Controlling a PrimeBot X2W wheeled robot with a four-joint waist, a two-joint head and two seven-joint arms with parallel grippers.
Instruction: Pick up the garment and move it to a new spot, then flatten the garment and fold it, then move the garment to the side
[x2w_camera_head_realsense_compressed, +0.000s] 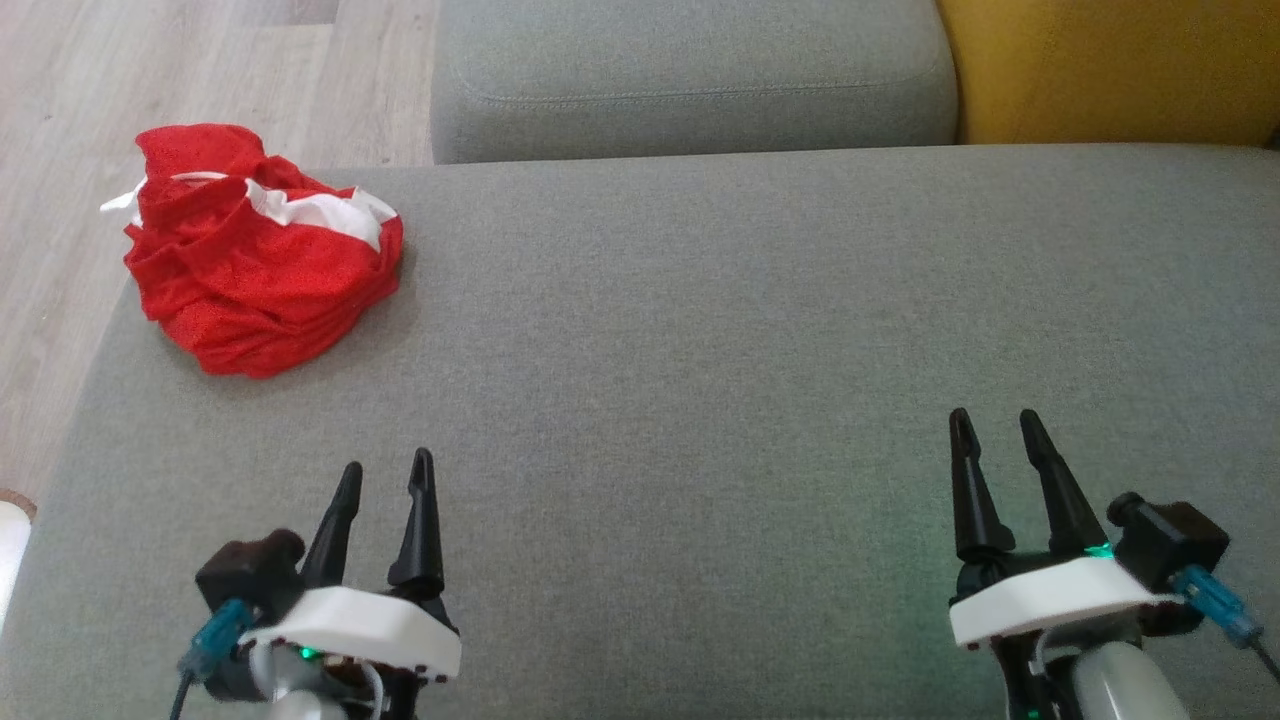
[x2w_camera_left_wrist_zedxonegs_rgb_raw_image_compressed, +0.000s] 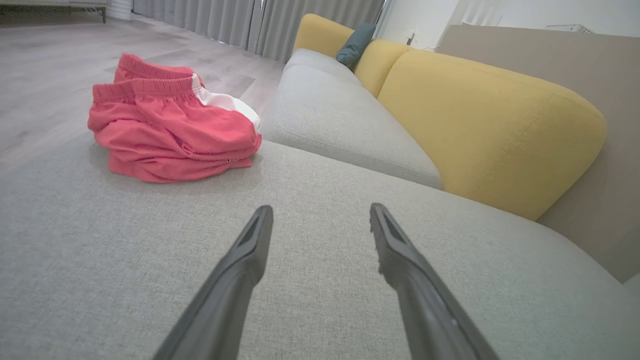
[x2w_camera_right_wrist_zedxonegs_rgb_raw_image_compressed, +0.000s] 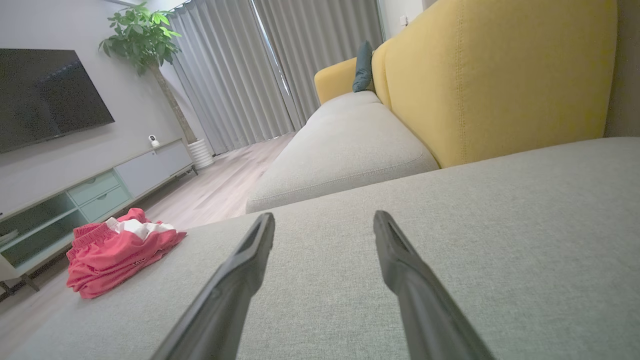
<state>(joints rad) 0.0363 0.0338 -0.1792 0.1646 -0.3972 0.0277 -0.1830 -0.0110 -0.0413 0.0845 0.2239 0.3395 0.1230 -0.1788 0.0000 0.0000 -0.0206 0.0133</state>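
The garment (x2w_camera_head_realsense_compressed: 255, 270), red shorts with white panels, lies bunched at the far left corner of the grey sofa cushion (x2w_camera_head_realsense_compressed: 700, 350). The left wrist view shows the garment (x2w_camera_left_wrist_zedxonegs_rgb_raw_image_compressed: 170, 125) ahead and to the left, and in the right wrist view the garment (x2w_camera_right_wrist_zedxonegs_rgb_raw_image_compressed: 117, 247) is far off to the left. My left gripper (x2w_camera_head_realsense_compressed: 387, 468) hovers open near the cushion's front left, well short of the shorts, nothing between its fingers. My right gripper (x2w_camera_head_realsense_compressed: 997, 417) is open and empty at the front right. From each wrist, the left gripper (x2w_camera_left_wrist_zedxonegs_rgb_raw_image_compressed: 321, 212) and the right gripper (x2w_camera_right_wrist_zedxonegs_rgb_raw_image_compressed: 324, 220) point over bare cushion.
A second grey seat cushion (x2w_camera_head_realsense_compressed: 690, 80) lies beyond, with a yellow backrest (x2w_camera_head_realsense_compressed: 1110, 70) at the far right. Wooden floor (x2w_camera_head_realsense_compressed: 180, 70) drops off past the cushion's left edge, close to the shorts. A TV stand (x2w_camera_right_wrist_zedxonegs_rgb_raw_image_compressed: 90, 190), plant and curtains stand across the room.
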